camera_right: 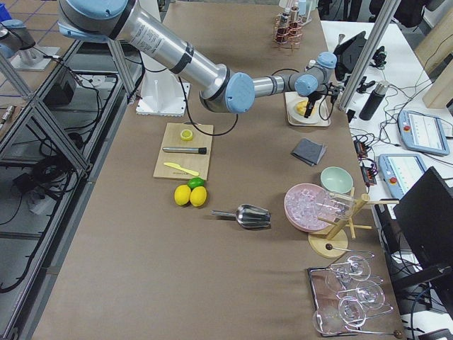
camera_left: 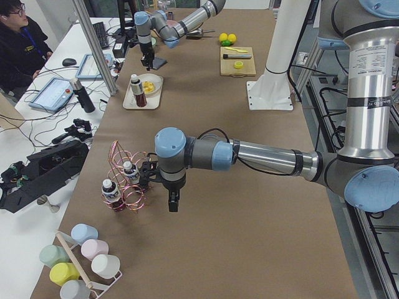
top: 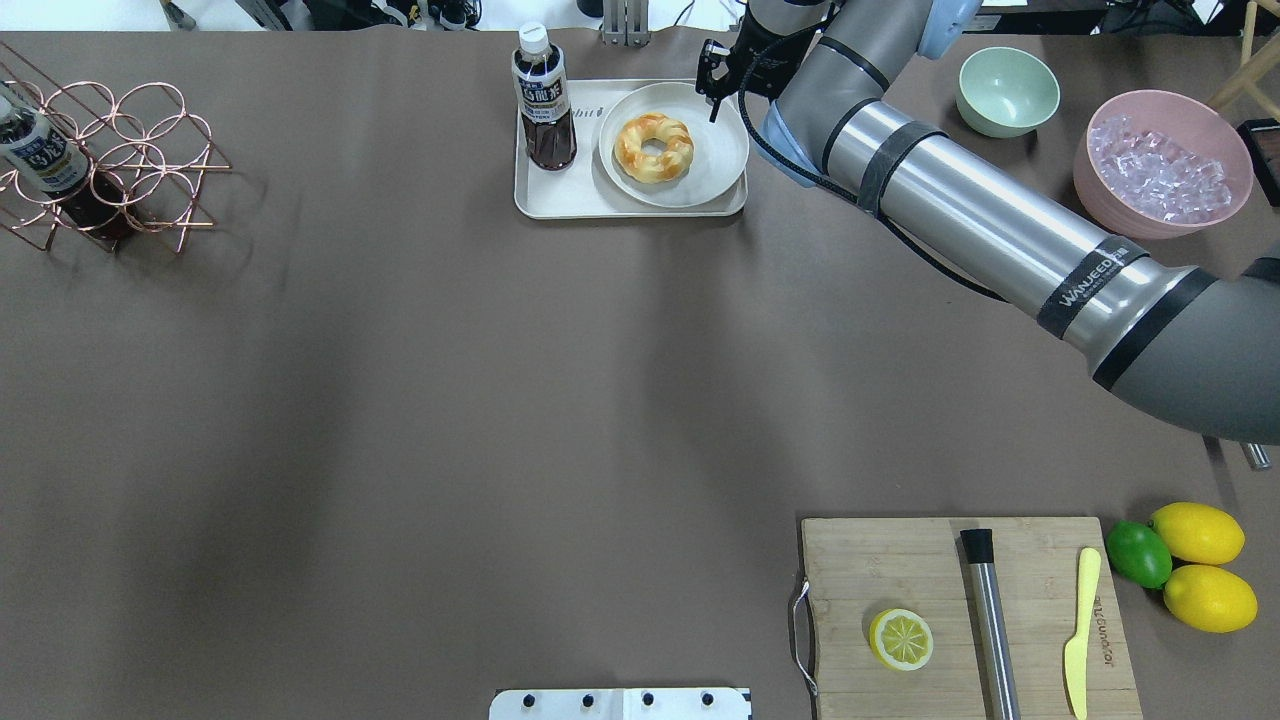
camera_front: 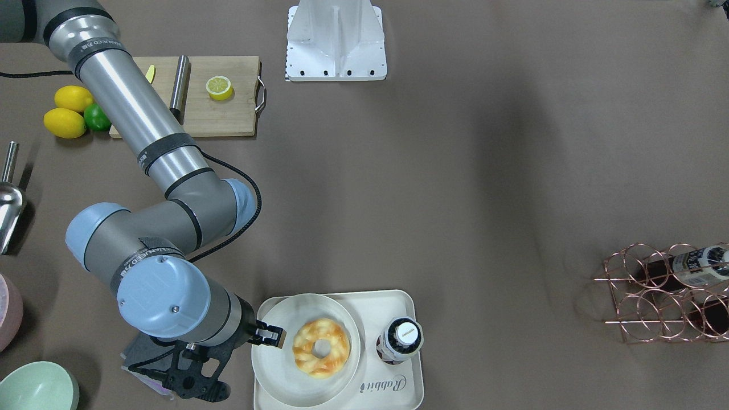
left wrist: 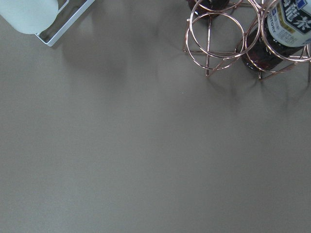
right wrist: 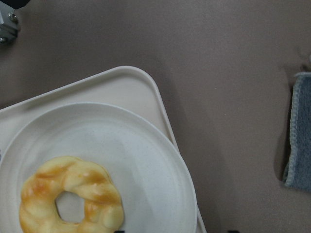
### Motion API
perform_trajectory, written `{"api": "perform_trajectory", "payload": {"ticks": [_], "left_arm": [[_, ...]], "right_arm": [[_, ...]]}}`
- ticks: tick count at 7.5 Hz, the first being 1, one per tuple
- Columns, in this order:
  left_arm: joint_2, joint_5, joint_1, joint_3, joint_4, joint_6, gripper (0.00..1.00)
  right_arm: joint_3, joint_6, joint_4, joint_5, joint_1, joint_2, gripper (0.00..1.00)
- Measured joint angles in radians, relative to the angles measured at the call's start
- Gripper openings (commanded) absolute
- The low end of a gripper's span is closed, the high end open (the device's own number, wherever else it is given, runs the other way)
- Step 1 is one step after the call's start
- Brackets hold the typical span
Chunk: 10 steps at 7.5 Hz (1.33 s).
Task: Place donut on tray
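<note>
The donut (camera_front: pixel 306 341), twisted and golden with orange glaze, lies on a round white plate (camera_front: pixel 285 373). The plate sits on the cream tray (camera_front: pixel 393 393) with "Rabbit" script. The donut also shows in the overhead view (top: pixel 634 140) and the right wrist view (right wrist: pixel 90 187). My right gripper (camera_front: pixel 272 336) hovers over the plate's rim beside the donut, open and empty. Its fingertips barely show, wide apart, at the bottom of the right wrist view. My left gripper (camera_left: pixel 173 204) hangs over bare table near a copper rack (camera_left: pixel 128 180). I cannot tell whether it is open or shut.
A dark drink bottle (camera_front: pixel 400 340) stands on the tray next to the plate. A grey cloth (right wrist: pixel 296 131) lies beside the tray. A green bowl (top: pixel 1007 90) and a pink bowl of ice (top: pixel 1160 165) sit near the right arm. A cutting board (top: pixel 960 610) holds a halved lemon.
</note>
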Motion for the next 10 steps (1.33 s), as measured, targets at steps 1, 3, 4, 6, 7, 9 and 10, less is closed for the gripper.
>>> {"api": "perform_trajectory", "payload": {"ticks": [1,3,4,6,7,9,10], "left_arm": [[0.000,0.000,0.000,0.000,0.000,0.000,0.98],[-0.001,-0.001,0.000,0.000,0.001,0.001,0.98],[-0.001,-0.001,0.000,0.001,0.001,0.001,0.98],[0.000,-0.001,0.000,0.004,0.002,0.001,0.98],[-0.001,-0.001,0.000,0.009,0.002,0.001,0.98],[-0.002,-0.001,-0.001,0.015,0.002,0.002,0.98],[-0.001,-0.001,-0.001,0.017,0.002,0.002,0.98]], "right_arm": [[0.013,-0.003,-0.001,0.002,0.002,-0.002,0.99],[0.118,-0.018,-0.006,0.018,0.018,-0.052,0.99],[0.230,-0.027,-0.007,0.025,0.023,-0.123,1.00],[0.369,-0.032,-0.010,0.071,0.030,-0.227,1.00],[0.418,-0.035,-0.011,0.103,0.040,-0.278,1.00],[0.567,-0.091,-0.010,0.135,0.074,-0.418,1.00],[0.642,-0.131,-0.010,0.164,0.106,-0.494,1.00]]}}
